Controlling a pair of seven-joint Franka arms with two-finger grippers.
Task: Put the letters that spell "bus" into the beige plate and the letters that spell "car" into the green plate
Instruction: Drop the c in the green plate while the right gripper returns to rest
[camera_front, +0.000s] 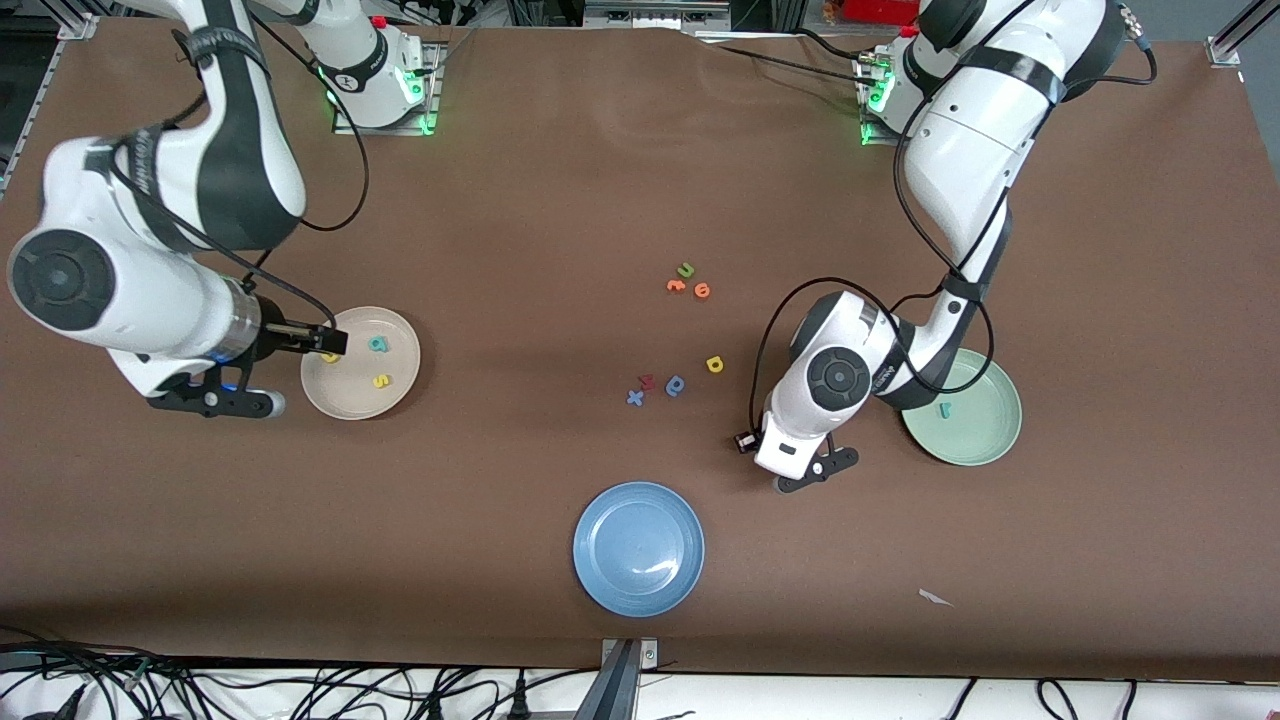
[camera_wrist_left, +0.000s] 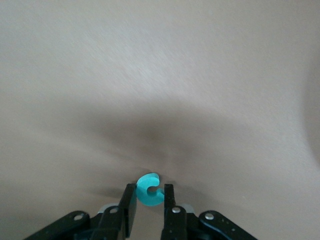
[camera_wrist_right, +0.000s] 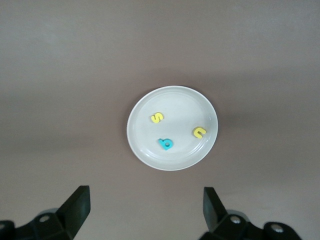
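Observation:
The beige plate (camera_front: 350, 397) (camera_wrist_right: 175, 102) holds a teal "b" (camera_front: 377, 344) (camera_wrist_right: 165, 144), a yellow "s" (camera_front: 381, 380) (camera_wrist_right: 157, 118) and a yellow "u" (camera_wrist_right: 199, 132). High over it my right gripper (camera_front: 330, 342) (camera_wrist_right: 144, 192) stands wide open and empty. My left gripper (camera_front: 745, 440) (camera_wrist_left: 150, 194) is shut on a teal "c" (camera_wrist_left: 145, 185), low over bare table beside the green plate (camera_front: 1000, 432). A teal "r" (camera_front: 943, 409) lies in that plate. The yellow "a" (camera_front: 714, 364) rests on the table mid-way.
A green "u" (camera_front: 685, 269) and two orange letters (camera_front: 675, 286) lie farther back. A blue rounded letter (camera_front: 675, 385), a red one (camera_front: 647, 381) and a blue "x" (camera_front: 635, 398) sit near the "a". A blue plate (camera_front: 600, 560) lies toward the front edge.

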